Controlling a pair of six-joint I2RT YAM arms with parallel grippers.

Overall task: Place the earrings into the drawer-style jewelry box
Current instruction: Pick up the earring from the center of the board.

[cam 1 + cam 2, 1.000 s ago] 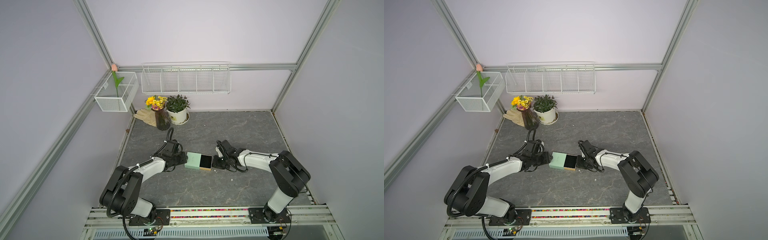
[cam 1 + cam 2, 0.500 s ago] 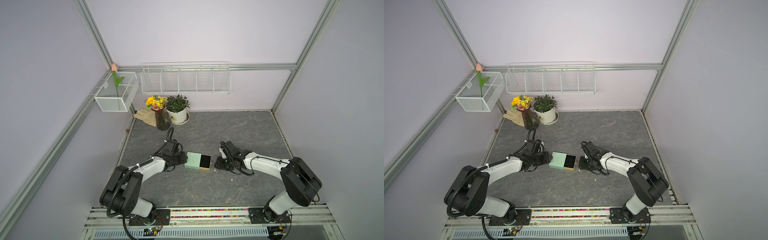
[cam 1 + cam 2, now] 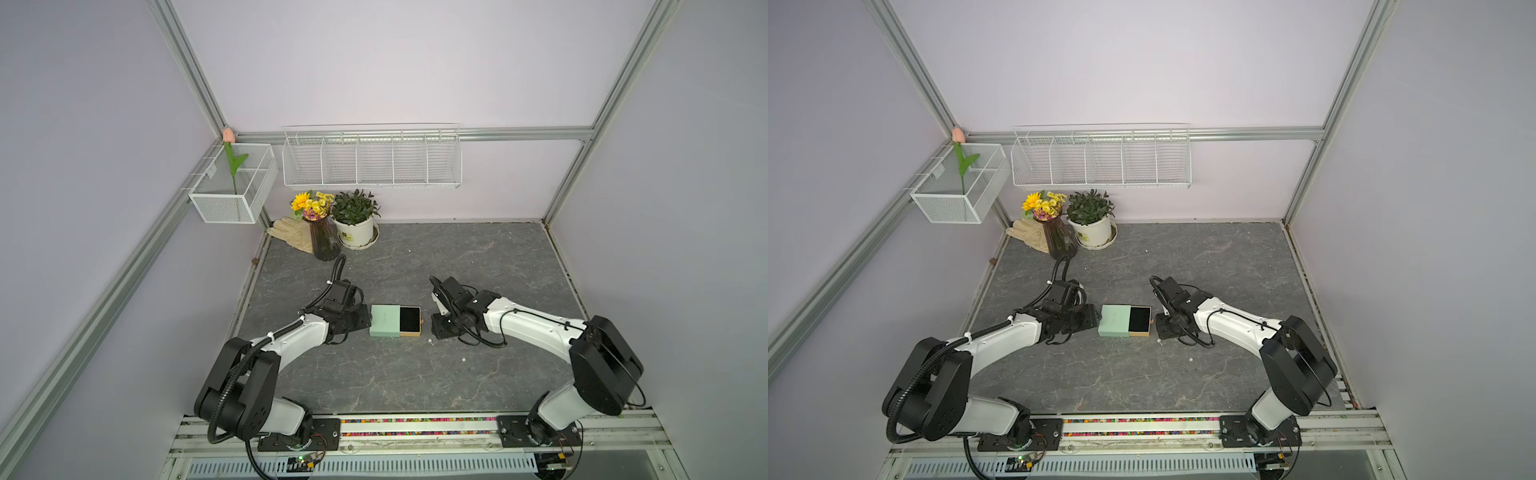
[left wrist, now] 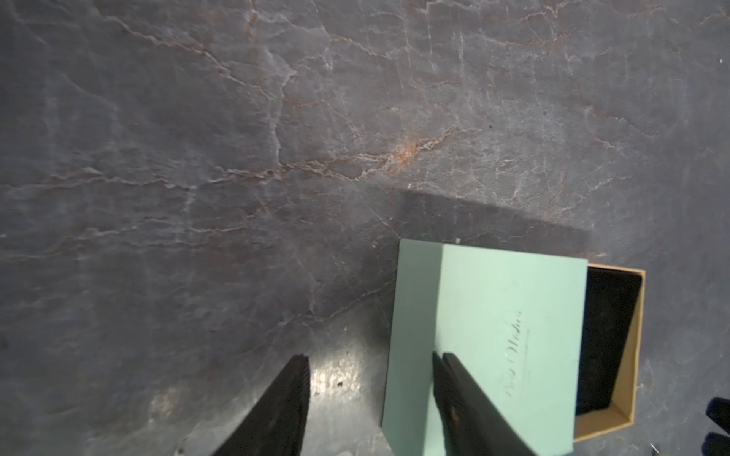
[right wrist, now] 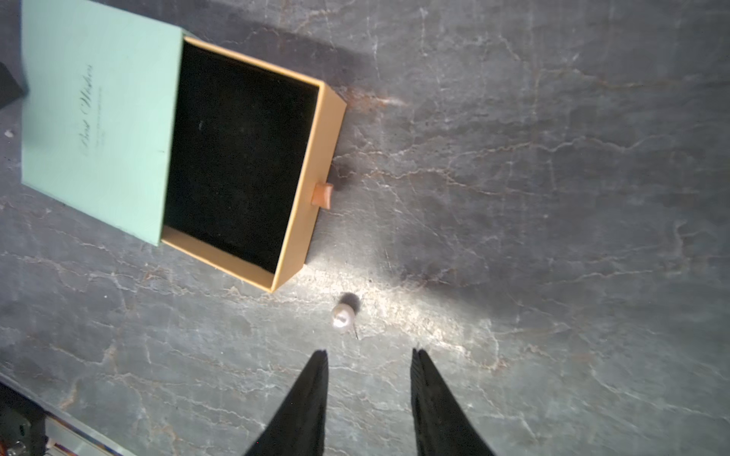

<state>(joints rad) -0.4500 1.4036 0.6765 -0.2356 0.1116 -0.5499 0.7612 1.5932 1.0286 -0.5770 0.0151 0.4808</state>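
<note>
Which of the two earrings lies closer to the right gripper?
The earring beside the pulled-out drawer's corner, just ahead of the right gripper; the other earring lies farther from the box.

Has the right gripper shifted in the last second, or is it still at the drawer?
Yes. In a top view the right gripper has backed off from the open tray end of the drawer-style jewelry box, toward the robot's right, leaving a gap. The box turned slightly.

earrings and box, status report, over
left gripper open at jewelry box sleeve. right gripper open, one earring just off its tips. other earring loose, apart. drawer out, path clear.
</note>
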